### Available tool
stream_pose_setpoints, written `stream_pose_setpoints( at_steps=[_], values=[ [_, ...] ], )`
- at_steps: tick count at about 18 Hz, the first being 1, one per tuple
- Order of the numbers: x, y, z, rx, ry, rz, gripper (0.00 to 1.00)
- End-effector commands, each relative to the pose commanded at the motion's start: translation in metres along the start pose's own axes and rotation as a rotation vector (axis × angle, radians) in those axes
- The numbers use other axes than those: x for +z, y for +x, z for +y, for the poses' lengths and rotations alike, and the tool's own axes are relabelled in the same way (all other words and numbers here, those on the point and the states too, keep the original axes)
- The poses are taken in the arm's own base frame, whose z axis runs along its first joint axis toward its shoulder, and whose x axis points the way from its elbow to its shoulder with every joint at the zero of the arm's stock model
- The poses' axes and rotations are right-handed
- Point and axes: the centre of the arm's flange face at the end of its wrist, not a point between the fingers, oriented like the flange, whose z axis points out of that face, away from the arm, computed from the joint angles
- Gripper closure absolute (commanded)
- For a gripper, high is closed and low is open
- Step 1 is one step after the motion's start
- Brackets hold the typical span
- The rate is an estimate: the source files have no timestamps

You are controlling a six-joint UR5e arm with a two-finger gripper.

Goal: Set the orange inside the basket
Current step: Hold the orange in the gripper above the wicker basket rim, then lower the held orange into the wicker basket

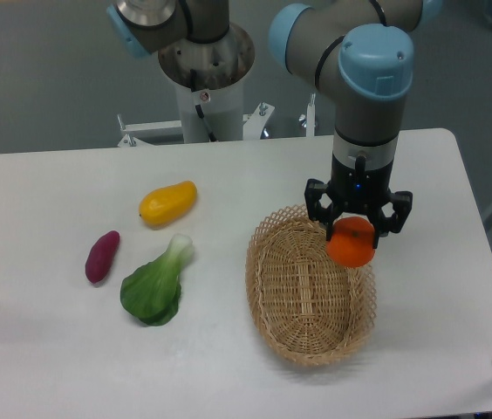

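The orange point(351, 243) is a small round bright-orange fruit held in the air between my gripper's fingers. My gripper point(354, 234) points straight down and is shut on it. The fruit hangs over the far right part of the basket point(303, 292), high above its looped rim. The basket is an oval wicker one in light tan, lying on the white table with nothing inside it.
On the left of the table lie a yellow-orange mango-like fruit point(167, 202), a purple sweet potato point(102, 256) and a green leafy bok choy point(156, 285). The arm's base point(205, 78) stands at the table's far edge. The table's right edge is close to the basket.
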Motion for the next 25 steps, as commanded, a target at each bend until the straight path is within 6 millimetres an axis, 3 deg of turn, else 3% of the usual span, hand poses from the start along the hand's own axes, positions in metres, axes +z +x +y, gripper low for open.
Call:
stream_pose_setpoints(
  at_steps=[14, 23, 25],
  values=[
    [0.013, 0.008, 0.013, 0.002, -0.020, 0.019, 0.41],
    [0.063, 0.027, 0.023, 0.014, 0.007, -0.023, 0.41],
    [0.089, 0.026, 0.024, 0.006, -0.008, -0.006, 0.41]
  ],
)
